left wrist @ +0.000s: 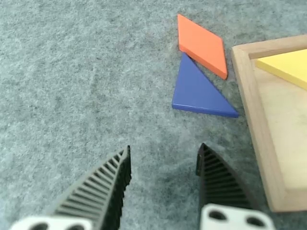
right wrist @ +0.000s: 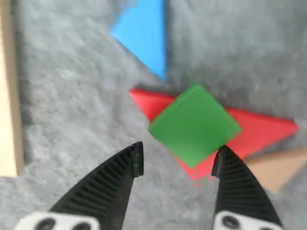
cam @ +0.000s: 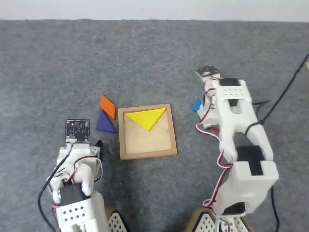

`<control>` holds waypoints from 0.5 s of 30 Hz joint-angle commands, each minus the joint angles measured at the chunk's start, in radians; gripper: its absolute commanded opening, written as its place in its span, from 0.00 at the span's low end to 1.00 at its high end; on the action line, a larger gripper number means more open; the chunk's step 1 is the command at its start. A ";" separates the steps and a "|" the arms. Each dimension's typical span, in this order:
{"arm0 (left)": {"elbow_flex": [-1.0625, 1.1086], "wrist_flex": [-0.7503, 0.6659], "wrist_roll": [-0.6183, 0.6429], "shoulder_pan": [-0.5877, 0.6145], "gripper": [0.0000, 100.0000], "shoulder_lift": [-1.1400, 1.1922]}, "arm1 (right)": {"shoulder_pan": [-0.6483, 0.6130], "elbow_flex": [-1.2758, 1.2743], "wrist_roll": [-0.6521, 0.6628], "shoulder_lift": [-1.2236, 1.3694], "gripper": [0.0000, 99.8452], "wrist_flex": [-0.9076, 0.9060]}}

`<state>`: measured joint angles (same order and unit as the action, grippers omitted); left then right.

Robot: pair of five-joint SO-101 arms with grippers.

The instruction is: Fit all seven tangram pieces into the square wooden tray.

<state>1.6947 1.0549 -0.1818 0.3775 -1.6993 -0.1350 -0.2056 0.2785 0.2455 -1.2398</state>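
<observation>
right gripper (right wrist: 180,151) nearest the green square (right wrist: 194,124)
jaws apart, square just ahead of the tips, lying on a red triangle (right wrist: 261,130).

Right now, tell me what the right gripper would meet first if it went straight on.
Probably the green square, lying on the red triangle just ahead of the right gripper, jaws open; depth is unclear.

Grey felt (cam: 145,58) covers the table, passing under both pairs of jaws and lying bare in the gap between the left jaws. A pale strip (cam: 145,8) runs along its far edge, well beyond both jaws.
</observation>
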 commanded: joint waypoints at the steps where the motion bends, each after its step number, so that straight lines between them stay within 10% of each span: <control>1: -0.005 0.003 -0.008 -0.002 0.22 -0.011 | -0.031 0.061 -0.025 -0.016 0.24 0.059; 11: -0.005 0.003 -0.008 -0.002 0.22 -0.011 | -0.008 0.104 -0.015 -0.019 0.24 0.208; 15: -0.005 0.003 -0.008 -0.002 0.22 -0.011 | -0.001 0.103 -0.015 -0.031 0.24 -0.018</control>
<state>1.6947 1.0549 -0.1818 0.3775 -1.6993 -0.1504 -0.1488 0.2693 0.2455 -1.1155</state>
